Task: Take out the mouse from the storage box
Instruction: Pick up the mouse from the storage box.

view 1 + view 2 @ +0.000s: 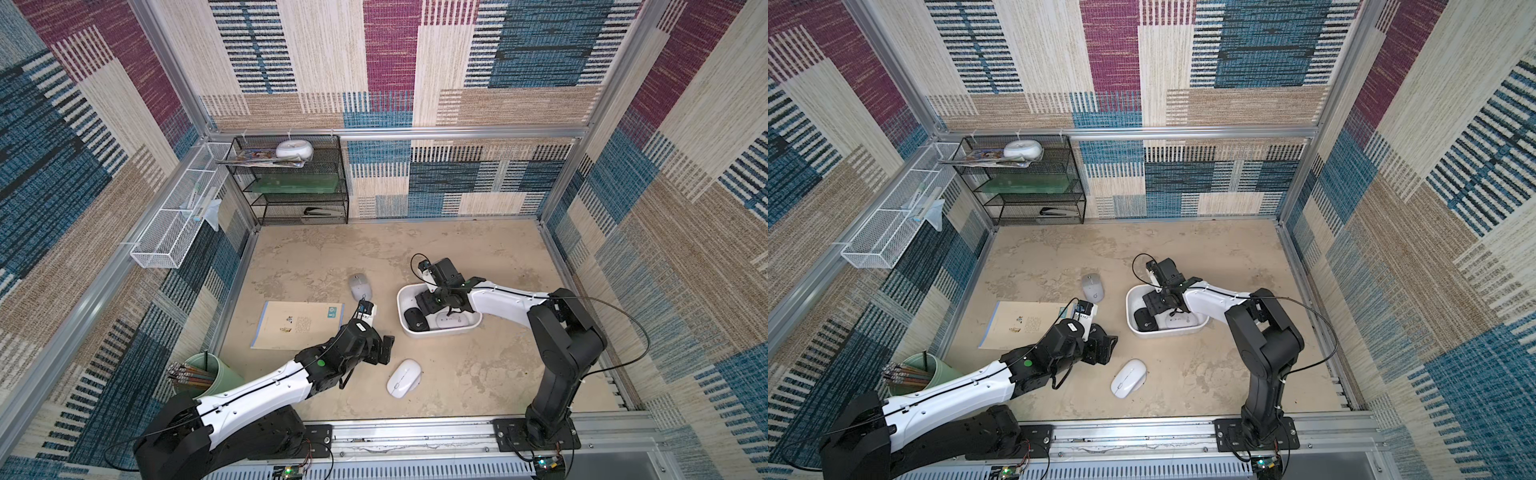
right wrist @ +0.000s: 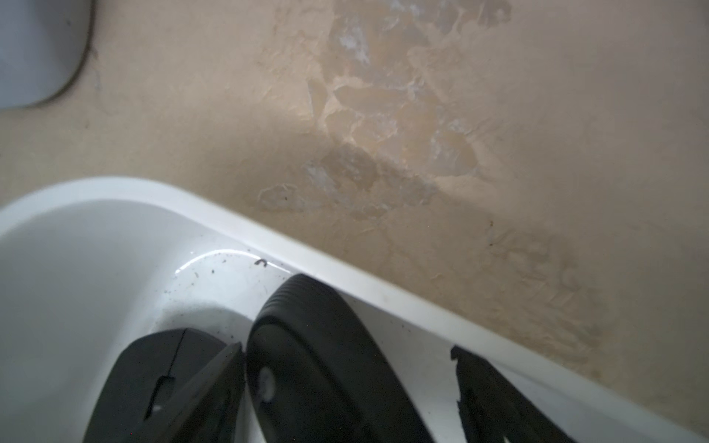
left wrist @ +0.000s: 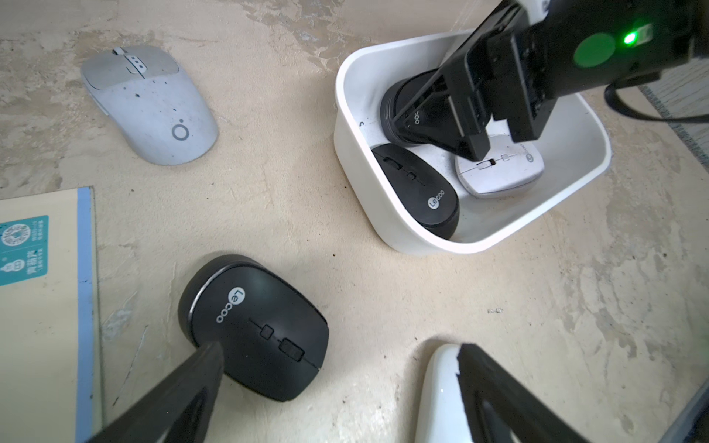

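Note:
The white storage box (image 1: pixel 449 333) (image 1: pixel 1167 332) sits right of the table's centre. It holds a flat black mouse (image 3: pixel 418 195), a white mouse (image 3: pixel 502 172) and a black mouse tipped on its edge (image 2: pixel 318 364). My right gripper (image 2: pixel 347 351) reaches into the box, open, straddling the tipped mouse. One finger touches it and a gap shows at the other. My left gripper (image 3: pixel 339 353) hangs open and empty over the table. A black mouse (image 3: pixel 257 326) lies by one of its fingers and a white mouse (image 1: pixel 404 378) by the other.
A grey mouse (image 1: pixel 358 286) lies left of the box. A beige booklet (image 1: pixel 297 324) lies at the left, and a green cup of pencils (image 1: pixel 208 374) stands at the front left corner. A black mesh rack (image 1: pixel 291 178) and a white wire basket (image 1: pixel 174 224) stand at the back left.

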`<state>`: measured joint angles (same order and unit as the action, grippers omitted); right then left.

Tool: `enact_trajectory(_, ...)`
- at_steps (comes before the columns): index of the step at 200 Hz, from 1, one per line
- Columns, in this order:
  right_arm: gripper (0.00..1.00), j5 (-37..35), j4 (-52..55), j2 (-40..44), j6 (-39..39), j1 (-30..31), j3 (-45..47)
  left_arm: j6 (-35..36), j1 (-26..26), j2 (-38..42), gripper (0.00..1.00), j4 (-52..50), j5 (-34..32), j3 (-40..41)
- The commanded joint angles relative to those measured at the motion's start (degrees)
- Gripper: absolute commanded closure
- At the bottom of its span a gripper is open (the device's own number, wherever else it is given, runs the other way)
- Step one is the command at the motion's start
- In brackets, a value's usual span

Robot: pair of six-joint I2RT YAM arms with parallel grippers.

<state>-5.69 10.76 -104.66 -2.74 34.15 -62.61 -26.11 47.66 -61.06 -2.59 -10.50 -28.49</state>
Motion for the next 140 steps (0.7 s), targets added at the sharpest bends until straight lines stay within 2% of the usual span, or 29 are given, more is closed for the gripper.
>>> enact_trajectory(1,0.12,0.8,1.5,-0.8,0.5,-0.1,0.5,0.7,-0.1,0.0,0.01,1.4,0.7,0.1)
enact_trajectory(30,0.13,1.3,1.0,0.5,-1.8,-0.5,2.3,0.6,-0.1,-0.2,0.01,1.1,0.5,0.4)
enact_trajectory(69,0.29,6.4,-0.8,2.8,-5.0,-1.6,4.9,-0.1,-0.2,0.1,0.01,1.3,0.7,1.2)
enact_trajectory(94,0.31,6.0,-1.2,2.9,-6.0,-1.6,5.6,0.2,-0.2,0.5,0.01,1.1,0.6,1.1)
enact_trajectory(140,0.41,7.3,-2.3,4.5,-7.9,-1.6,6.5,-0.3,-0.2,0.6,0.01,0.9,0.6,1.1)
